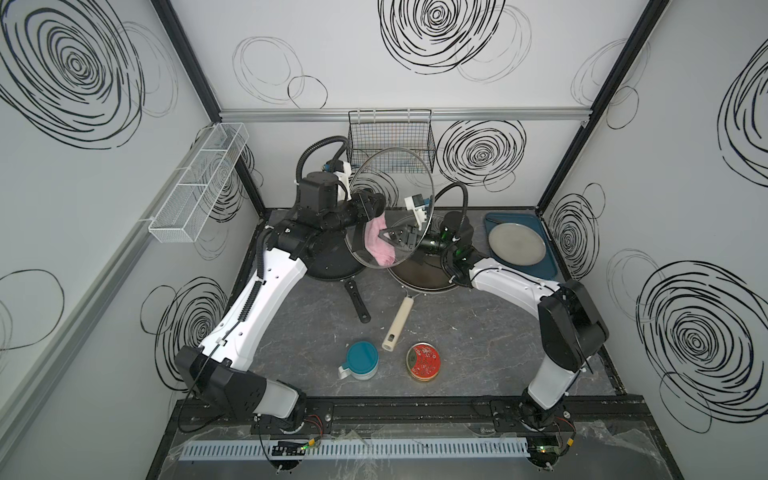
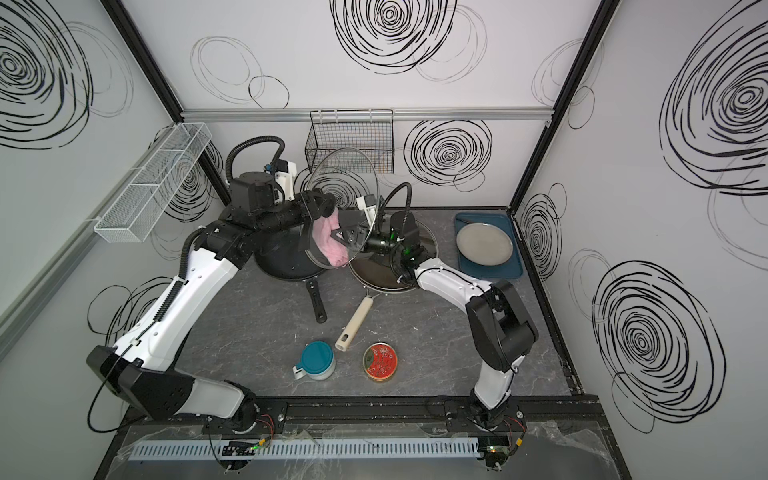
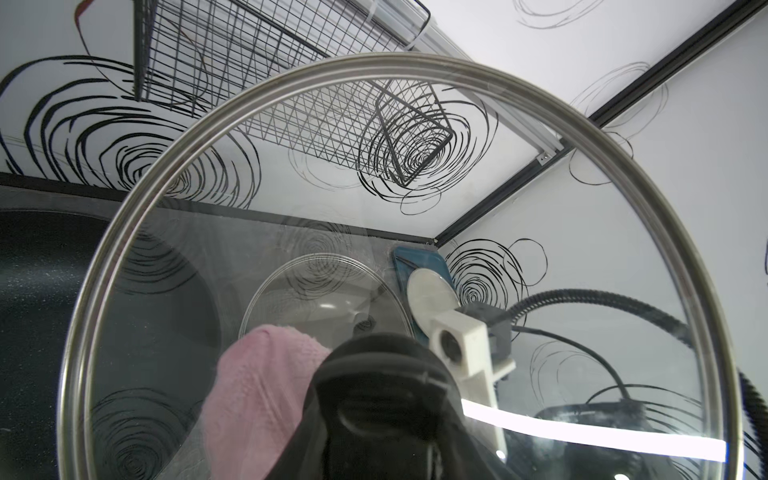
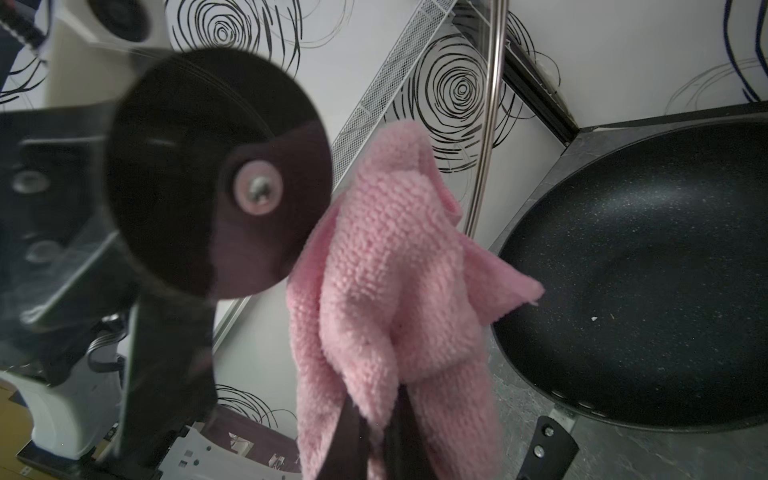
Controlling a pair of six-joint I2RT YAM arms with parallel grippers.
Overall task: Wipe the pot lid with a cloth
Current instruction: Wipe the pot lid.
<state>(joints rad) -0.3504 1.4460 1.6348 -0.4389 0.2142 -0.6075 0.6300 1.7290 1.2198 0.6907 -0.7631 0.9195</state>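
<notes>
The pot lid is round clear glass with a steel rim, held up on edge above the pans in both top views. My left gripper is shut on its black knob. The pink terry cloth hangs bunched against the lid's other face. My right gripper is shut on the cloth, with folds hanging on either side of the fingers. In the left wrist view the cloth shows through the glass beside the knob. In the right wrist view the knob's dark disc sits next to the cloth.
Under the lid lie a black frying pan and a brown pan with a cream handle. A teal-lidded mug and a red tin stand nearer the front. A blue tray holds a grey plate. Wire baskets hang on the walls.
</notes>
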